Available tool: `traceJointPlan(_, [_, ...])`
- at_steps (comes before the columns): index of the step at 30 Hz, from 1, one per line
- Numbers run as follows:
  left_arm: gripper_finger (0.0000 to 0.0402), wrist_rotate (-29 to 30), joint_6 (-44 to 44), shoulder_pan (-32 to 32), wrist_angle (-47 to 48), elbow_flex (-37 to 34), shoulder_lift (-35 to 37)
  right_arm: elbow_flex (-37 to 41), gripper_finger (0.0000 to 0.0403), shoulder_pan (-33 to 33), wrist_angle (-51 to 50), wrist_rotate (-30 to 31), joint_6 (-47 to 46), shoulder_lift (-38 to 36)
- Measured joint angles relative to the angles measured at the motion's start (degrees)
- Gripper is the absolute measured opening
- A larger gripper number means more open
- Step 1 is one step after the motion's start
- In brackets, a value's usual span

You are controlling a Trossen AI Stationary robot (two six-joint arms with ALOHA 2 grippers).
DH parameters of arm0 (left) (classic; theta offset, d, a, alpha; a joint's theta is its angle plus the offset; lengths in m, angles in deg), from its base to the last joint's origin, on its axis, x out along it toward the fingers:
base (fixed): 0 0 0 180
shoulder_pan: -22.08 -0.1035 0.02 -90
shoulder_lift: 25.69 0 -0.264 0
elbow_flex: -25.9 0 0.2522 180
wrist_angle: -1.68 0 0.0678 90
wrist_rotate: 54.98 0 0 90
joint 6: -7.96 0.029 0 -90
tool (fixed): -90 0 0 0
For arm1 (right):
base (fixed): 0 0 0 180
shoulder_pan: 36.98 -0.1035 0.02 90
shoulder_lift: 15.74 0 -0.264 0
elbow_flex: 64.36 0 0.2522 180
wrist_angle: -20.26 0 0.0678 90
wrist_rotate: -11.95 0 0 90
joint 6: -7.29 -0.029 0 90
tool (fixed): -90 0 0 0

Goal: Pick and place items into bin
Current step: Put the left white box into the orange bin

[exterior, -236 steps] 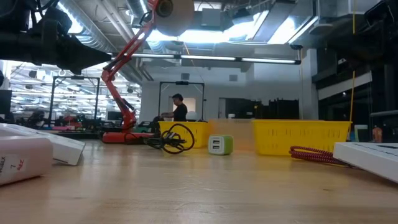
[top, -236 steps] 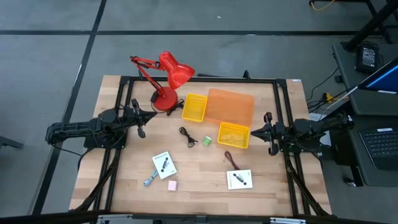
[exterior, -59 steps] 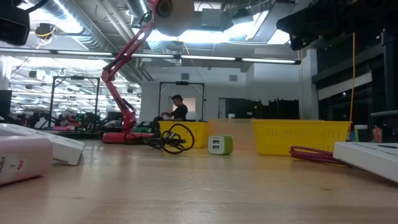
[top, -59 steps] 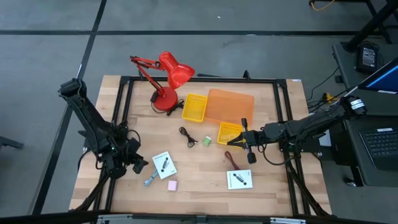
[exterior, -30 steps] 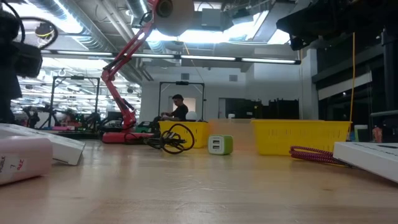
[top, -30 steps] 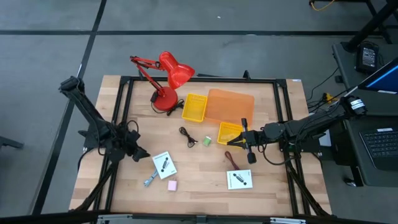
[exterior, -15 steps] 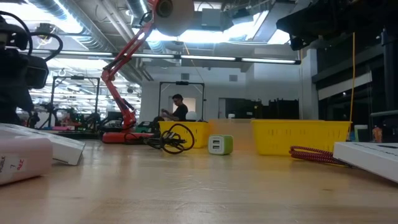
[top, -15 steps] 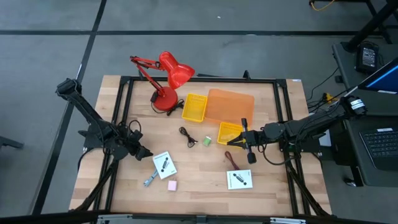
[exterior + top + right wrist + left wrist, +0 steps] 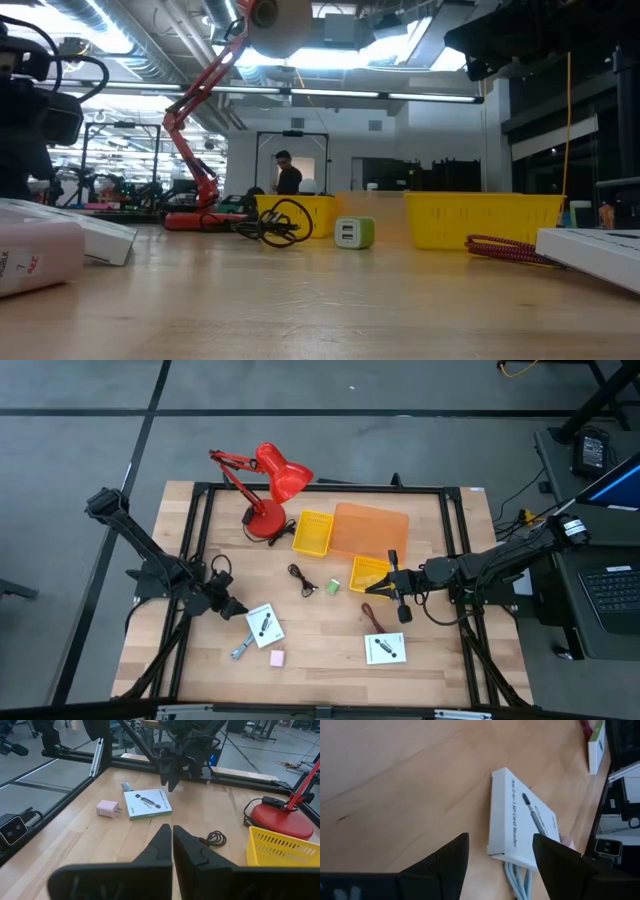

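Observation:
Two white cards lie on the wood: one (image 9: 264,625) near left, one (image 9: 384,648) near right. My left gripper (image 9: 232,608) stands open just left of the left card (image 9: 520,820), with its fingers on either side of the card's end, apart from it. A bluish-grey cable (image 9: 241,651) and a pink block (image 9: 277,658) lie close by. The black cable (image 9: 300,575) and green block (image 9: 332,588) lie mid-table. My right gripper (image 9: 376,589) is shut with nothing in it, above the maroon cord (image 9: 372,617) and beside a yellow basket (image 9: 376,575).
A red desk lamp (image 9: 268,485) stands at the far left. Next to it sit a second yellow basket (image 9: 313,532) and an orange bin (image 9: 370,530). A black frame (image 9: 200,540) runs around the table. A person (image 9: 288,175) stands far off in the room.
My left gripper has crept toward the table's right, closer to the near-left white card, and has opened.

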Motion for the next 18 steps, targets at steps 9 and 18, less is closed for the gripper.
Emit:
traceJointPlan(9, [0.0214, -3.15, 0.80, -2.08, -2.16, 0.00, -3.49, 0.00, 0.0000, 0.00, 0.91, 0.00, -0.05, 0.00])
traceJointPlan(18, [0.0214, -3.75, 2.02, -2.49, -5.74, 0.00, -7.07, 0.00, 0.0000, 0.00, 0.89, 0.00, -0.04, 0.00])
